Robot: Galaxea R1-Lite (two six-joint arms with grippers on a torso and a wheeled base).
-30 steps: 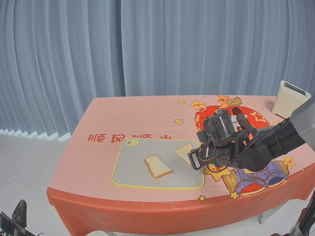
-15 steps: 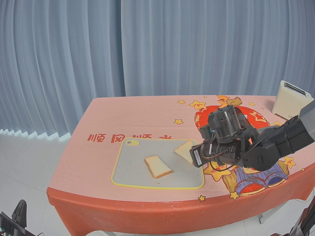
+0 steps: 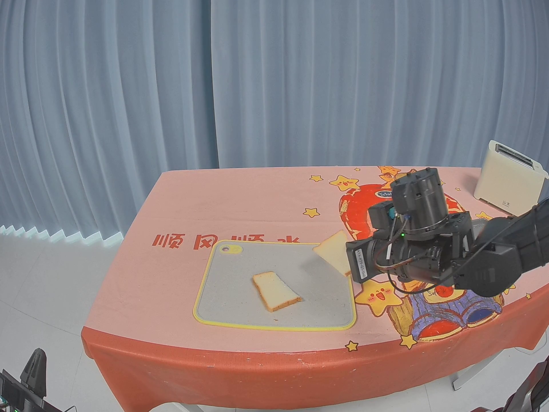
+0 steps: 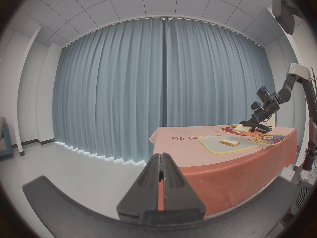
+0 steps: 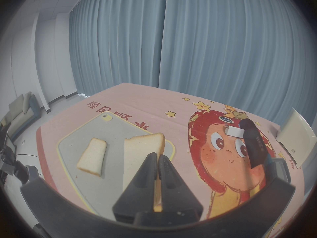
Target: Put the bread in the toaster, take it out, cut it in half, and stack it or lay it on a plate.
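Observation:
My right gripper (image 5: 157,164) is shut on one half slice of bread (image 3: 334,249) (image 5: 142,156), holding it in the air above the right end of the grey cutting board (image 3: 229,298) (image 5: 71,142). The other half slice (image 3: 276,290) (image 5: 92,155) lies flat near the board's middle. The cream toaster (image 3: 508,178) (image 5: 295,136) stands at the table's far right corner. My left gripper (image 4: 160,177) is shut with nothing in it, low and well off the table's left side; from there the board (image 4: 214,146) and the flat half (image 4: 230,142) show far off.
A black-handled tool with a white tag (image 5: 252,142) lies on the red cartoon print of the tablecloth, between the board and the toaster. The pink table (image 3: 229,201) is bare behind and left of the board. A blue curtain hangs behind.
My right gripper has lifted the half slice off the board and carried it up and to the right. The other half has stayed put.

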